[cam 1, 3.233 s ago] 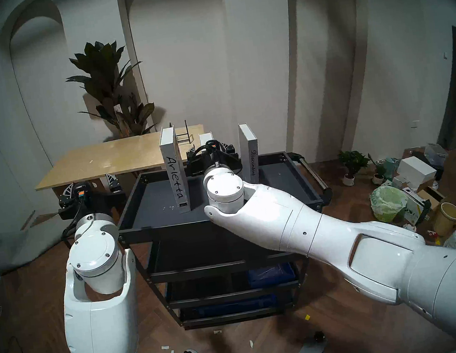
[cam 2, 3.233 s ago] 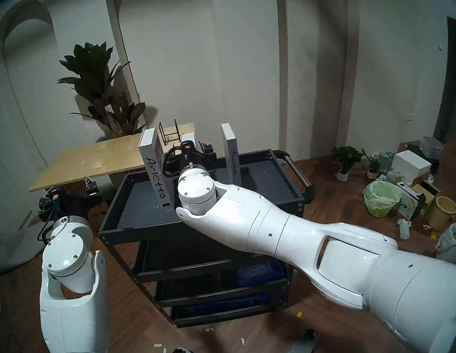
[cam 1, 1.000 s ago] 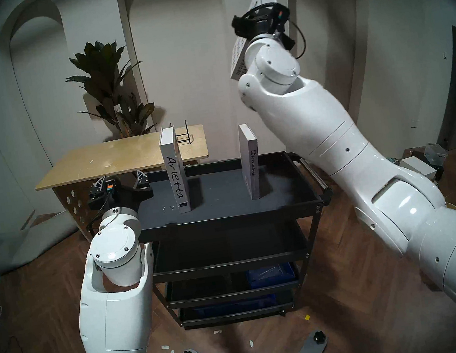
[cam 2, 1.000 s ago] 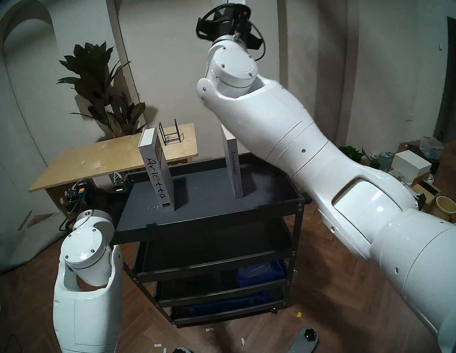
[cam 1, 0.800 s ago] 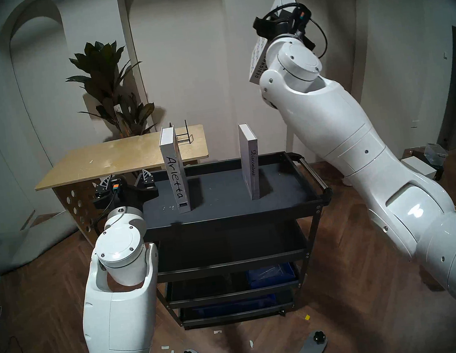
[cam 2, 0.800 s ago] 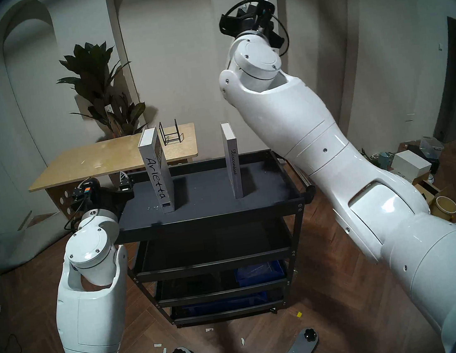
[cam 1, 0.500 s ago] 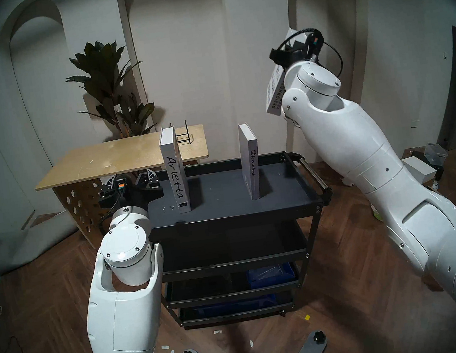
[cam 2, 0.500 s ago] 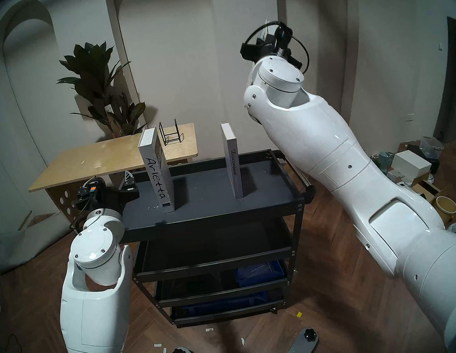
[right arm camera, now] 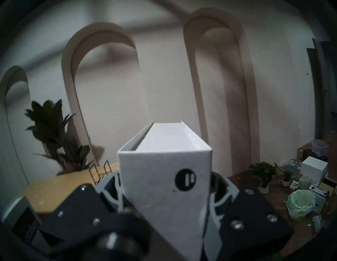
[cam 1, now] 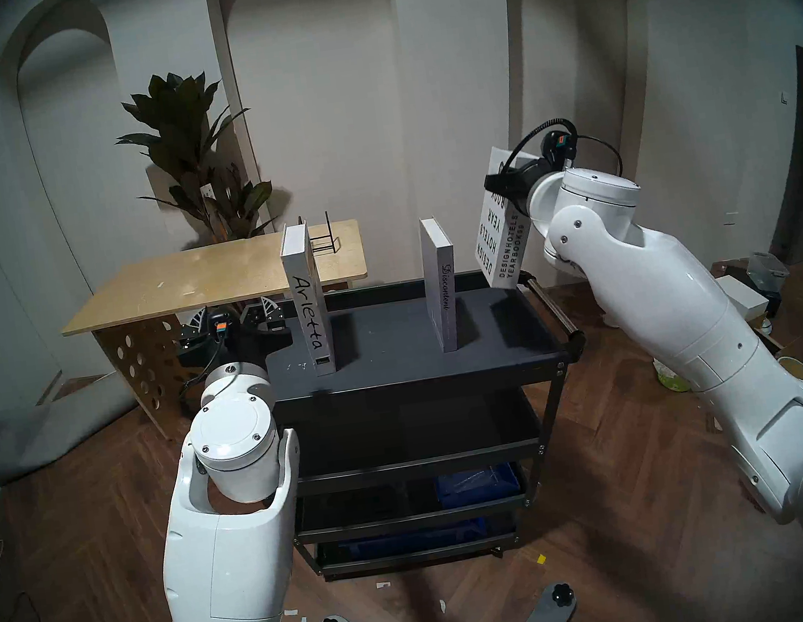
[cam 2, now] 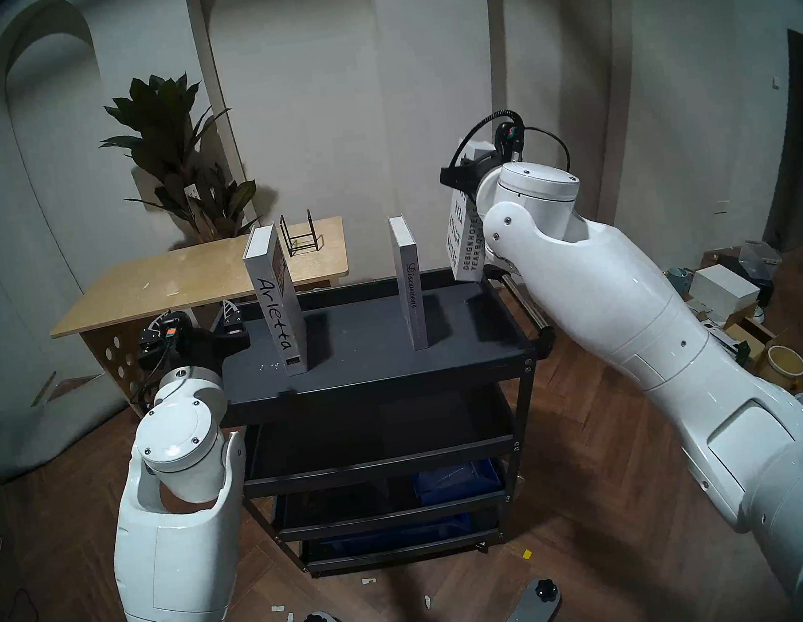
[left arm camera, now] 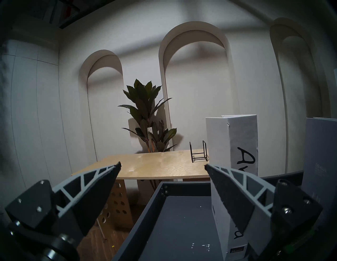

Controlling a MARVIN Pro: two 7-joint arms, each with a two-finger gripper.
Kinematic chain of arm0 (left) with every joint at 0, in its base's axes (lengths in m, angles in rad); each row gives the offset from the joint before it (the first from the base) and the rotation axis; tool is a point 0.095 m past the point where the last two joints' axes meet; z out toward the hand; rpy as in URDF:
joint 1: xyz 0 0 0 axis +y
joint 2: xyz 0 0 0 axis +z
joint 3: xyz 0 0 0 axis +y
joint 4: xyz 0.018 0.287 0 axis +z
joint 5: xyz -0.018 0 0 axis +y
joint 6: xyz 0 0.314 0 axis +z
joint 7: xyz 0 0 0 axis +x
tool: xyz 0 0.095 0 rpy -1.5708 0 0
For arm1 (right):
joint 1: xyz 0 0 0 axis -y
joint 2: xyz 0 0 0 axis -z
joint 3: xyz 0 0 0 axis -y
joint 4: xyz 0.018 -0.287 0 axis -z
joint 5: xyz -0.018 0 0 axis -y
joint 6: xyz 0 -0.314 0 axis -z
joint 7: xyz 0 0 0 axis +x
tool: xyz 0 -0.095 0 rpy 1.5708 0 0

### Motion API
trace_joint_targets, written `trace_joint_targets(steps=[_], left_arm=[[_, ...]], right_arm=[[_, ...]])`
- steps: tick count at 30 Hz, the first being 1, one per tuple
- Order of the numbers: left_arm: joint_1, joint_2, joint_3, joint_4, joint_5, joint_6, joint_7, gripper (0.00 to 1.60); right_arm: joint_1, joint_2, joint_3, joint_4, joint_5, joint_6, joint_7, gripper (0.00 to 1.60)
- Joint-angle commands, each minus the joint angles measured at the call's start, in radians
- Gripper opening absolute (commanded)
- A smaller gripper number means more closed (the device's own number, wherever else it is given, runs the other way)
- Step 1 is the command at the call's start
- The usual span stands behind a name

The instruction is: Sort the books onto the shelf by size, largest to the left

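Two white books stand upright and apart on the shelf [cam 1: 394,349], the dark top tray of a black cart: tall "Arletta" [cam 1: 310,309] towards the left and slimmer "Discontent" [cam 1: 442,287] right of centre. My right gripper [cam 1: 507,179] is shut on the thick "Designhotels Yearbook" [cam 1: 501,233], holding it tilted in the air above the tray's right end. In the right wrist view that book [right arm camera: 164,173] fills the space between the fingers [right arm camera: 217,184]. My left gripper [cam 1: 232,315] is open and empty at the tray's left end, with "Arletta" [left arm camera: 235,145] just to its right.
Behind the cart stands a plywood table [cam 1: 212,277] with a small black wire rack [cam 1: 324,242] and a potted plant [cam 1: 197,167]. The cart's handle [cam 1: 548,304] sticks out on the right. Boxes, bags and pots [cam 2: 724,301] litter the floor at right.
My right arm has swung the Yearbook up and across to well above the tray's right end. The left gripper has crept right, towards "Arletta".
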Motion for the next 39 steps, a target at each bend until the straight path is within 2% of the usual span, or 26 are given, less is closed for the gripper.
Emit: trace_joint_targets(steps=[1,6,9,13,21,32,39], left_arm=[[-0.002,-0.006,-0.01,-0.032,0.018,-0.007,0.033,1.6],[0.009,-0.006,-0.018,-0.042,0.016,-0.006,0.04,1.6],[0.022,-0.008,-0.026,-0.053,0.013,-0.008,0.044,1.6],[0.03,-0.009,-0.03,-0.059,0.011,-0.01,0.046,1.6],[0.053,-0.01,-0.04,-0.074,0.009,-0.012,0.049,1.6],[0.066,-0.01,-0.036,-0.084,0.016,-0.009,0.056,1.6],[0.069,-0.01,-0.032,-0.087,0.021,-0.005,0.061,1.6]], right_arm=[[-0.013,0.115,0.019,-0.072,0.041,0.103,0.082,0.0],[-0.003,0.123,0.021,-0.078,0.019,0.102,0.1,0.0],[0.003,0.127,0.006,-0.074,-0.017,0.062,0.151,0.0],[0.003,0.116,-0.007,-0.059,-0.036,0.038,0.178,0.0],[-0.014,0.089,-0.064,0.008,-0.123,-0.071,0.222,0.0],[-0.03,0.042,-0.125,0.12,-0.177,-0.235,0.295,0.0],[-0.029,0.034,-0.149,0.168,-0.211,-0.299,0.309,0.0]])
